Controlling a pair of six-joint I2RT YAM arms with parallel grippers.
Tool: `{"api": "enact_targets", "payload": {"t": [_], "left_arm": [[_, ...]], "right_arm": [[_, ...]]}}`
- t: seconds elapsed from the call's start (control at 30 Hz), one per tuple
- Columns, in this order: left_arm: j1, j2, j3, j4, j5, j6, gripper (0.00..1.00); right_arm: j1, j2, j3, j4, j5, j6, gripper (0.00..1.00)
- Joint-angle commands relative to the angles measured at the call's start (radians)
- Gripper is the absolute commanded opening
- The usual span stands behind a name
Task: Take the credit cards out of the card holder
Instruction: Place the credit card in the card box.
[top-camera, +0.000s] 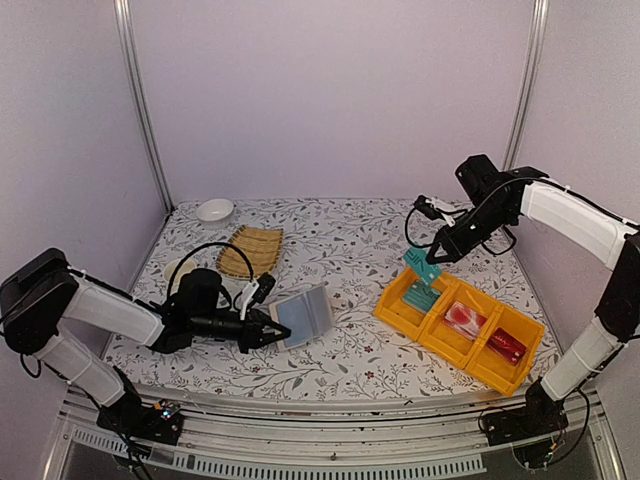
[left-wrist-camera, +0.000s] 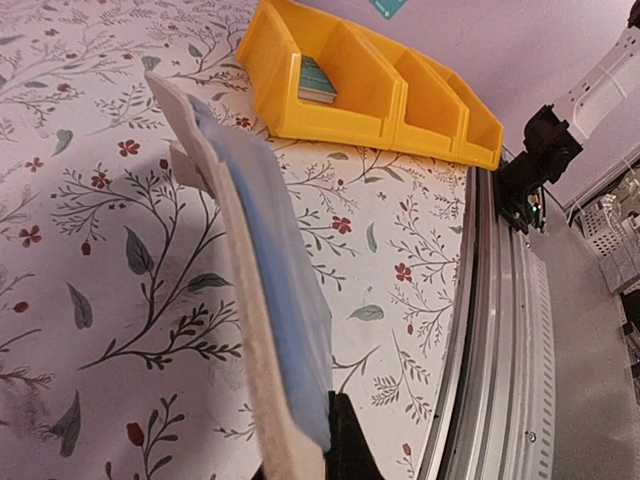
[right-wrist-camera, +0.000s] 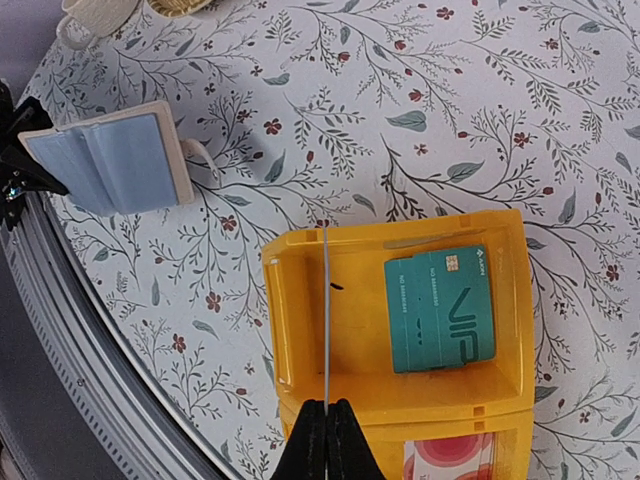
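Note:
My left gripper (top-camera: 272, 328) is shut on the near edge of the card holder (top-camera: 303, 317), a beige wallet held open and tilted up off the table, its grey-blue lining showing. In the left wrist view the card holder (left-wrist-camera: 255, 260) is edge-on in my left gripper (left-wrist-camera: 318, 452). My right gripper (top-camera: 437, 254) is shut on a teal credit card (top-camera: 422, 265) above the left end of the yellow tray (top-camera: 392, 308). In the right wrist view that card (right-wrist-camera: 326, 310) is an edge-on line in my right gripper (right-wrist-camera: 326, 405). Another teal card (right-wrist-camera: 440, 308) lies in the compartment below. A whitish-pink card with a red circle (top-camera: 463, 319) lies in the middle compartment.
The yellow tray's right compartment holds a red item (top-camera: 507, 345). A woven bamboo mat (top-camera: 250, 250) and a white bowl (top-camera: 215, 209) are at the back left. A white cup (top-camera: 180, 272) stands beside the left arm. The table's metal front rail (left-wrist-camera: 500, 330) runs close to the left gripper.

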Motion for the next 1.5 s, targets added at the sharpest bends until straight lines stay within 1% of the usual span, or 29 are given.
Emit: {"api": "enact_targets", "payload": {"t": [0.0,0.23,0.43,0.67,0.9,1.07,1.17,1.23,1.4,1.47], "left_arm": [[0.013,0.014,0.019,-0.012,0.012,0.021,0.0],[0.014,0.023,0.015,-0.011,0.006,0.037,0.0],[0.018,0.037,0.016,-0.017,0.009,0.047,0.0],[0.019,0.054,0.024,-0.01,0.014,0.041,0.0],[0.021,0.045,0.02,-0.018,0.01,0.037,0.0],[0.021,0.044,0.022,-0.022,0.003,0.035,0.0],[0.021,0.046,0.026,-0.025,0.006,0.035,0.0],[0.021,0.048,0.03,-0.03,0.007,0.035,0.0],[0.022,0.048,0.033,-0.038,0.004,0.037,0.0],[0.022,0.051,0.034,-0.041,0.0,0.037,0.0]], "right_arm": [[-0.002,0.052,-0.009,-0.028,0.093,-0.1,0.02],[-0.006,0.165,0.021,-0.073,0.151,-0.12,0.02],[-0.006,0.214,0.048,-0.094,0.165,-0.129,0.02],[-0.005,0.338,0.095,-0.11,0.188,-0.138,0.02],[-0.005,0.357,0.132,-0.044,0.24,-0.151,0.04],[-0.006,0.38,0.135,-0.037,0.241,-0.17,0.12],[-0.006,0.39,0.133,-0.031,0.267,-0.175,0.17],[-0.006,0.388,0.138,-0.02,0.307,-0.168,0.25],[-0.003,0.353,0.166,0.02,0.445,-0.118,0.32],[0.008,0.325,0.164,0.044,0.484,-0.109,0.33]]}}
